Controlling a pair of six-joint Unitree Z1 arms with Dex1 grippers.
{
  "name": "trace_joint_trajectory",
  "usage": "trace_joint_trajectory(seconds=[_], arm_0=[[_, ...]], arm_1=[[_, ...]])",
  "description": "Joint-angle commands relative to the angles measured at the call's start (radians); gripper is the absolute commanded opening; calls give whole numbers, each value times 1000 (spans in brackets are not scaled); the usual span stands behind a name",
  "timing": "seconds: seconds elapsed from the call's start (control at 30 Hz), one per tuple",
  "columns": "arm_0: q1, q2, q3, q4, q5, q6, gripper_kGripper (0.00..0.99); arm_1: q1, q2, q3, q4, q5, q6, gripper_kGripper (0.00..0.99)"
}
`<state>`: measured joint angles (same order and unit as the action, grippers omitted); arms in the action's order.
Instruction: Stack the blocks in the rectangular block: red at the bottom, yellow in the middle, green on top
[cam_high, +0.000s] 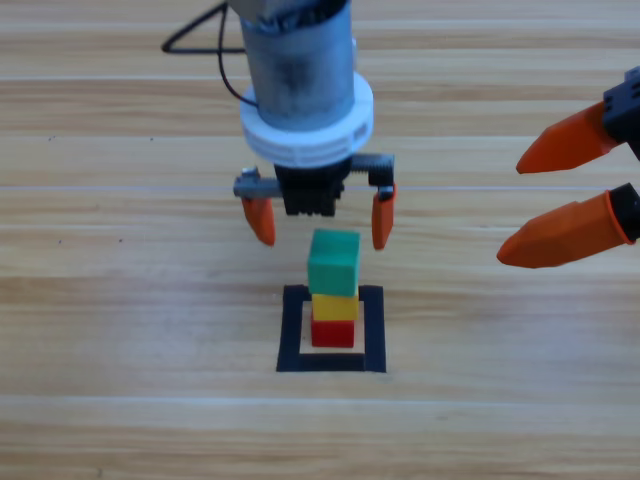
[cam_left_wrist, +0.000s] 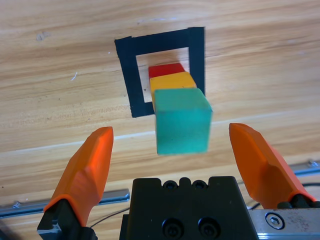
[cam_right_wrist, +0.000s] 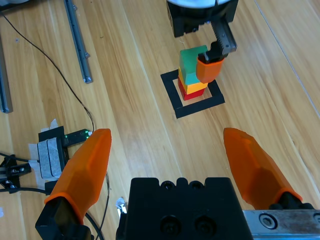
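You see the small teal-green cube (cam_high: 334, 262) topping the yellow cube (cam_high: 334, 306) and red cube (cam_high: 333, 332) inside the black tape square (cam_high: 292, 330), both left gripper (cam_high: 318, 220) and right gripper (cam_high: 560, 195) wide open; the tower looks light and tippy, so grasp flat sides only.

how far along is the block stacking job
Stack looks built: small red cube at the bottom inside the black tape square, yellow cube on it, teal-green cube on top. Left gripper is open above it, touching nothing. Right gripper waits open aside. Apparently nothing left.
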<state>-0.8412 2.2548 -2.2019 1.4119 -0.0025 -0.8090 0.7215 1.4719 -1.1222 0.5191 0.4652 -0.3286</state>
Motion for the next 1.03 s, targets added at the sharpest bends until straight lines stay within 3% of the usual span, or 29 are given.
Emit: trace_joint_trajectory(seconds=[0.03, 0.13, 0.23, 0.3, 0.43, 0.47, 0.57, 1.03], arm_0=[[-26, -198, -90, 6, 18, 48, 990], [-26, -313, -102, 4, 72, 70, 990], [39, -412, 60, -5, 127, 119, 990], [47, -497, 280, -169, 141, 162, 990], [68, -817, 935, -677, 87, 237, 990], [68, -836, 987, -711, 84, 248, 990], [65, -745, 936, -719, 84, 264, 990], [48, -705, 910, -725, 85, 258, 990]], arm_1=[[-22, -38, 27, 15, 20, 6, 989], [-22, -38, 25, 15, 20, 6, 989], [-22, -28, 22, 15, 20, 6, 989], [-22, -25, 21, 15, 20, 6, 989], [-22, -22, 22, 15, 20, 6, 989], [-22, -21, 22, 15, 20, 6, 989], [-22, -18, 22, 15, 20, 6, 989], [-22, -13, 21, 15, 20, 6, 989]])
